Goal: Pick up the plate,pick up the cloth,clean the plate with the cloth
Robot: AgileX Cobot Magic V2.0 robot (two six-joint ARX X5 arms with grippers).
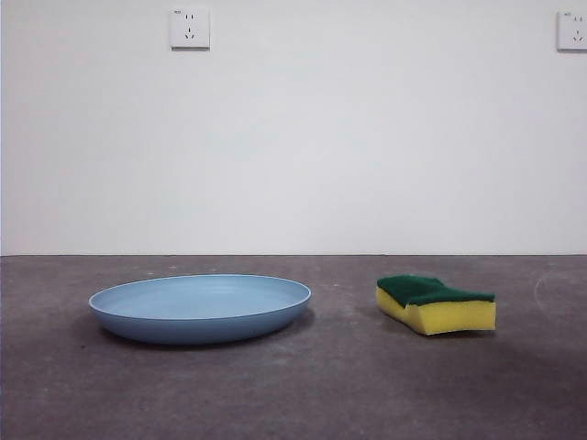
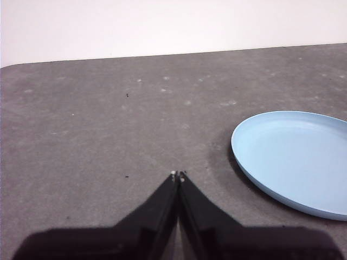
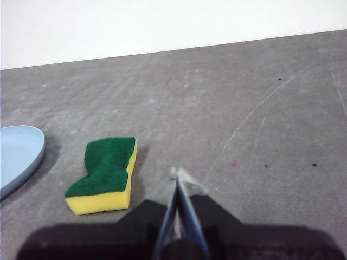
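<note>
You've got the plate [image 1: 200,307] flat on the counter [image 1: 303,394]: round, shallow, smooth light-blue plastic, low raised rim, rim up. The cloth [image 1: 435,303] is really a thick sponge block, yellow foam under a rough dark green scouring layer, wavy sides, green face up. It lies well apart from the plate, bare counter between them. Counter is dark grey, matte, scuffed with pale scratches. Behind: plain white wall with two sockets [image 1: 190,28]. Nothing blocks either item. Sponge's long axis in the right wrist view runs roughly away from the camera, slightly angled. Left hand [image 2: 177,175] is above the counter beside the plate's rim, jaws together, holding nothing. Right hand [image 3: 178,174] is just beside the sponge, jaws also together, holding nothing
</note>
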